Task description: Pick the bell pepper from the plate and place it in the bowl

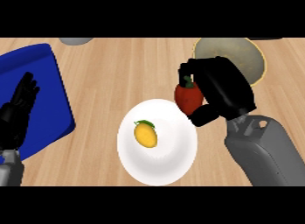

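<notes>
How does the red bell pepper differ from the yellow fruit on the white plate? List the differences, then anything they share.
The bell pepper is red; the yellow fruit is yellow. The pepper is held in the right hand's curled fingers at the plate's upper right edge; the fruit lies untouched near the plate's middle. The pepper looks larger. Both have a green stem end.

Right hand (pixel 220 89) curled round red bell pepper (pixel 187 97) above white plate's (pixel 171 166) far right rim; yellow fruit (pixel 145 134) lies on plate; tan bowl (pixel 245 54) far right; left hand (pixel 14 114) open over blue tray (pixel 48 87), left.
</notes>
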Controlling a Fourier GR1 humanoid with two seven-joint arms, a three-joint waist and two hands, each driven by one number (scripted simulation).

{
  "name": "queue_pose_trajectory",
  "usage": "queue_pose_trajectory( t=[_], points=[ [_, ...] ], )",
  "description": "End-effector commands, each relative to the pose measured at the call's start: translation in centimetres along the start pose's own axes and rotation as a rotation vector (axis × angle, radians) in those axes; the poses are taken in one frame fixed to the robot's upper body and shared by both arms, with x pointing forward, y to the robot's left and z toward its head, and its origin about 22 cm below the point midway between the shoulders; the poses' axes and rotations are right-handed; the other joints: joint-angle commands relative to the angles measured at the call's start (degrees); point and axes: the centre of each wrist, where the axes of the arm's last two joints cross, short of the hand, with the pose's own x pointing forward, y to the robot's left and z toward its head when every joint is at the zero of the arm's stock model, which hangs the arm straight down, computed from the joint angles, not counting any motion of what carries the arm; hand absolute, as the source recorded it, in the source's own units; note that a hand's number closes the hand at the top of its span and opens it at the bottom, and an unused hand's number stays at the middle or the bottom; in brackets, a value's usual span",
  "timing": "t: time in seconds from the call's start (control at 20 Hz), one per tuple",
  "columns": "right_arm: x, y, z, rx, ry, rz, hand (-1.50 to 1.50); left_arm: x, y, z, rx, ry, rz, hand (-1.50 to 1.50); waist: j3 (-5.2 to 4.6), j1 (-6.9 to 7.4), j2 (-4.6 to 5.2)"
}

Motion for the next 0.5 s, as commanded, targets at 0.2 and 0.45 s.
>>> queue_pose_trajectory(
  t=[0.2, 0.45],
  points=[
    [-2.1, -7.5, 1.3, -0.196, 0.103, -0.119, 1.5, 1.2, 0.6, -0.5, -0.022, -0.012, 0.016, 0.0, 0.0, 1.08, 0.44],
    [-6.4, -9.7, -0.7, -0.211, 0.123, -0.181, 1.5, 0.9, -1.3, -1.2, -0.02, -0.022, 0.018, 0.0, 0.0, 1.27, 0.64]
  ],
)
